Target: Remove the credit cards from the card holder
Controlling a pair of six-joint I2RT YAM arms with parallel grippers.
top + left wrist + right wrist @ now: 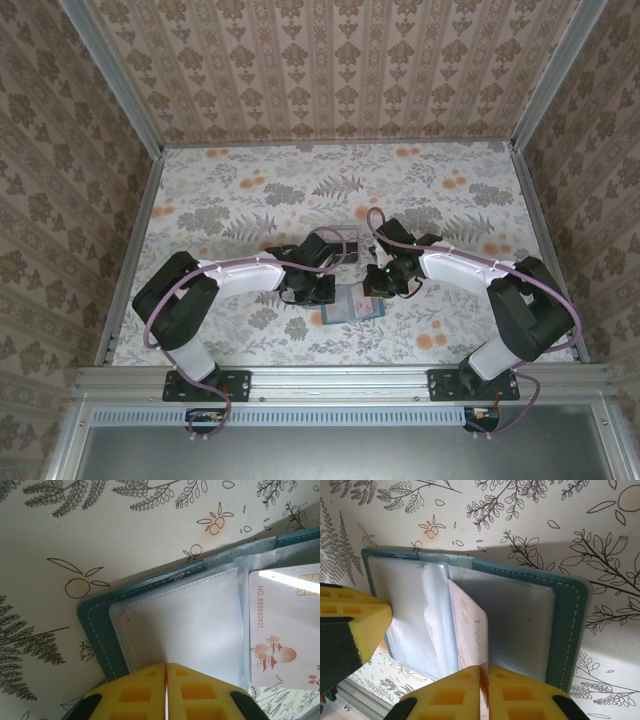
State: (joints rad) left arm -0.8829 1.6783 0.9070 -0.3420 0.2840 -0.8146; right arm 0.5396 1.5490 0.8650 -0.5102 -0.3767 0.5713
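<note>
The teal card holder (355, 305) lies open on the flowered table between my two grippers. In the left wrist view its teal cover (97, 625) frames clear sleeves, and my left gripper (165, 666) is shut, its yellow tips resting on the near edge of a sleeve page. A pinkish credit card (285, 625) with a chip and printed number shows at the right. In the right wrist view my right gripper (484, 669) is slightly open around that credit card (470, 625), which stands on edge, partly out of a sleeve of the card holder (570, 625). The left gripper's finger (355, 625) presses the holder's left side.
A small clear plastic tray (335, 240) sits just behind the two grippers (322, 293) (378, 283). Patterned walls close in the table on three sides, and a metal rail (340, 385) runs along the near edge.
</note>
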